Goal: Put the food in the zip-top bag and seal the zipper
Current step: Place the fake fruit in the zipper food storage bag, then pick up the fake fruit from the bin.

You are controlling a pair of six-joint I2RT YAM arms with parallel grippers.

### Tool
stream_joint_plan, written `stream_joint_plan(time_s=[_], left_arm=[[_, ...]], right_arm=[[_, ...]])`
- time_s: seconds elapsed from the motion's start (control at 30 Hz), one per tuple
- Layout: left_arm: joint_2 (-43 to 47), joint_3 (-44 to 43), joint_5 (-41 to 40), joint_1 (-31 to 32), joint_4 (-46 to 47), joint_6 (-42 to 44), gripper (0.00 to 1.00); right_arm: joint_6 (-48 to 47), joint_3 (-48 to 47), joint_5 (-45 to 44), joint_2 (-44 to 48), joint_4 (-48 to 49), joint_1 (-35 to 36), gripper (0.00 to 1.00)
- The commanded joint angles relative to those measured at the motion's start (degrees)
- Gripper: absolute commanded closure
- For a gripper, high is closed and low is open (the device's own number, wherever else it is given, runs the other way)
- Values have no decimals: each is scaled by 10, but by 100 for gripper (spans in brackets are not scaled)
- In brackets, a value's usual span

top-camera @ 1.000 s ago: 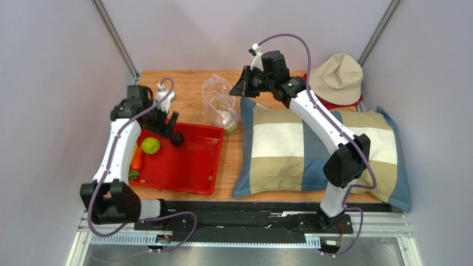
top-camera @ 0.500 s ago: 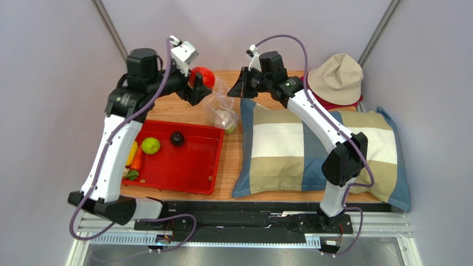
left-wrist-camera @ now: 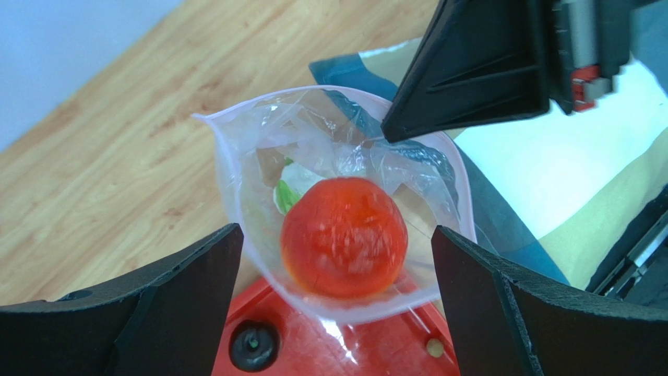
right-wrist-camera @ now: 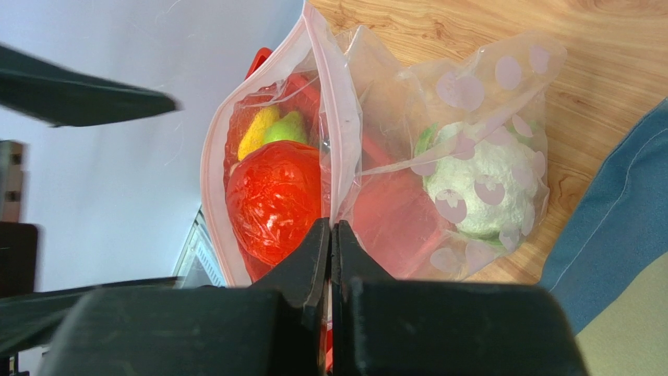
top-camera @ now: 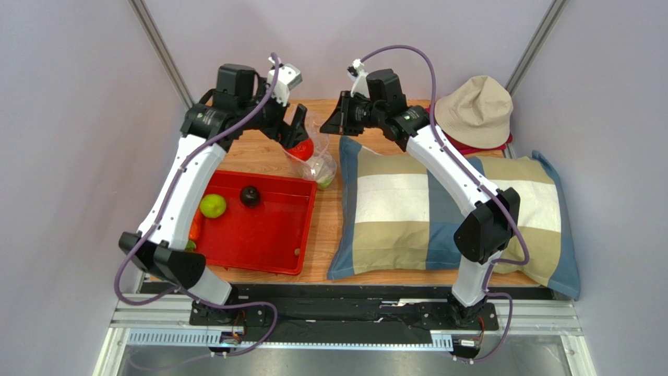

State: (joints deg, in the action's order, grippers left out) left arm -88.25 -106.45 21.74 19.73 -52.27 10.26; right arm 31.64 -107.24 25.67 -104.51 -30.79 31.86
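Observation:
The clear zip-top bag (top-camera: 311, 157) stands open at the back of the table. My right gripper (top-camera: 335, 123) is shut on its mouth edge, as the right wrist view (right-wrist-camera: 331, 229) shows, with the pink zipper strip (right-wrist-camera: 335, 117) running up from the jaws. My left gripper (top-camera: 298, 130) hangs open just above the bag's mouth (left-wrist-camera: 231, 168). The red-orange fruit (left-wrist-camera: 345, 236) sits free in the mouth, touching neither finger. The white-green cauliflower (right-wrist-camera: 480, 186) lies at the bag's bottom. The green apple (top-camera: 212, 205), the dark round fruit (top-camera: 249, 196) and the orange carrot (top-camera: 194, 228) lie in the red tray (top-camera: 270, 243).
A large checked pillow (top-camera: 439, 219) lies right of the bag, not touching it. A beige hat (top-camera: 475, 111) sits at the back right. The left arm's links cross over the tray's left side. Grey walls close in the table.
My left gripper lifted the red-orange fruit from the tray, carried it right over the bag, and opened. The fruit is now in the bag's mouth. The right gripper kept holding the edge.

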Motion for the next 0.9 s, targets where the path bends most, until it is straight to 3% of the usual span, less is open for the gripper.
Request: stream_joint_plan(time_s=[0.0,0.23,0.4,0.57,0.87], left_arm=[[100,39,9,-66,3,-16,1],[201,279,30,-215,48,5,2],[229,413,14,-230,95,59,2],[195,476,-5,-231,160,92,3],[55,463,-61,-230,207,118,2]], right_arm=[[-7,-26,3,3,3,3,100],[-16,-32,10,4,8,3,100],[-32,-47,10,4,13,3,100],[-44,-64,1,-4,3,3,100],[-49,-69,-6,-10,-11,3,100]])
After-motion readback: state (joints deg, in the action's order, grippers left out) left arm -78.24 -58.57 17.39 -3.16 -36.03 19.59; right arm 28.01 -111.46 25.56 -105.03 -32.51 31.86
